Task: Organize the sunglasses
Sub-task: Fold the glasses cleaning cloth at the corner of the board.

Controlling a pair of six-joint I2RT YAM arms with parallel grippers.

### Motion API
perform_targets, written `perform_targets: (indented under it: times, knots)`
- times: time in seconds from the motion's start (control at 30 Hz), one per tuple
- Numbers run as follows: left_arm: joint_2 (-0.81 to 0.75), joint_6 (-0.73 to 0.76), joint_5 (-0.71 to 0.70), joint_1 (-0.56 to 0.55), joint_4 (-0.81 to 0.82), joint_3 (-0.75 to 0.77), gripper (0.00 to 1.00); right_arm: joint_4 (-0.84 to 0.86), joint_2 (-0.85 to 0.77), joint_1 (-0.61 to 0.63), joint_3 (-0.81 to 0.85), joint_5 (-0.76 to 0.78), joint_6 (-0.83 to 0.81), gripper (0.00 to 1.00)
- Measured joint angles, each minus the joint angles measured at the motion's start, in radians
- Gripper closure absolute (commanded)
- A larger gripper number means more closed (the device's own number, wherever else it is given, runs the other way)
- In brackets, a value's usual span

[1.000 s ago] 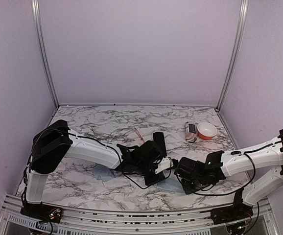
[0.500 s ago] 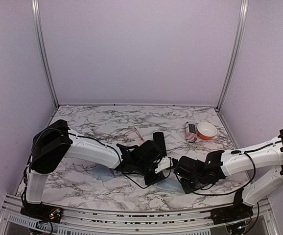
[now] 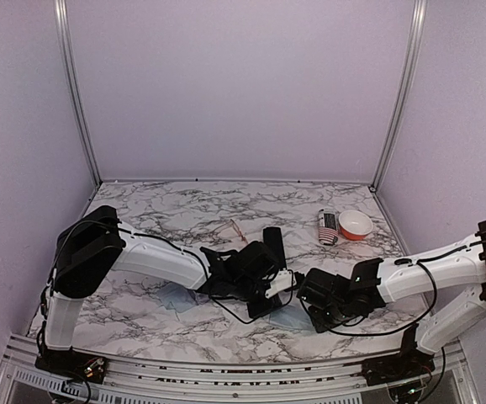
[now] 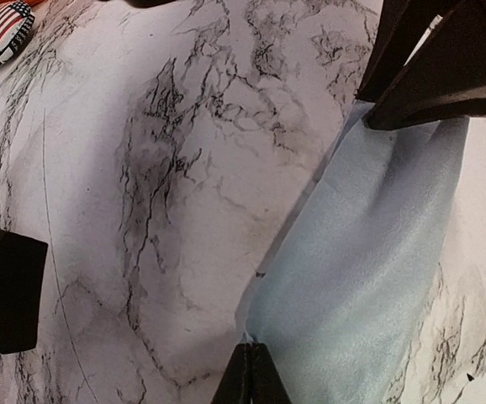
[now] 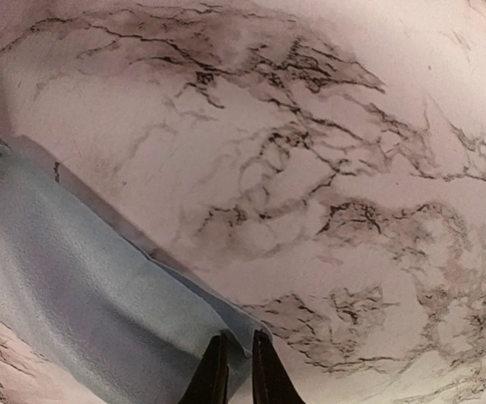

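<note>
Not much is sorted yet, by my reckoning. The wire-framed sunglasses (image 3: 236,229) lie loose on the marble surface (image 3: 167,210), just behind the left arm (image 3: 155,257) and outside any case. The 2nd pair I can't pick out for certain.

Both hands are busy elsewhere. The left hand (image 4: 245,376) is pinched closed on 1 corner of a pale blue cloth (image 4: 369,252), and the right hand (image 5: 230,372) is still part open around the opposite end.

The black case (image 3: 272,240) stands beside the left wrist. The stars-and-stripes case (image 3: 328,227) and an orange bowl (image 3: 356,224) sit side by side at the back right. The cloth likely has to be let go first.
</note>
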Motion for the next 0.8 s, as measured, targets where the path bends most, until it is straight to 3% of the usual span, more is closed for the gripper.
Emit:
perform_targets:
  times: [0.13, 0.27, 0.8]
  knots:
    - [0.001, -0.002, 0.000, 0.000, -0.004, 0.000, 0.90, 0.002, 0.011, 0.000, 0.000, 0.005, 0.000, 0.90]
    - [0.001, -0.003, 0.000, 0.001, -0.009, 0.000, 0.83, 0.008, 0.018, 0.000, 0.000, 0.009, 0.001, 1.00]
    - [-0.018, -0.019, 0.003, -0.002, 0.002, -0.017, 0.73, -0.004, -0.025, 0.000, 0.000, 0.003, 0.003, 1.00]
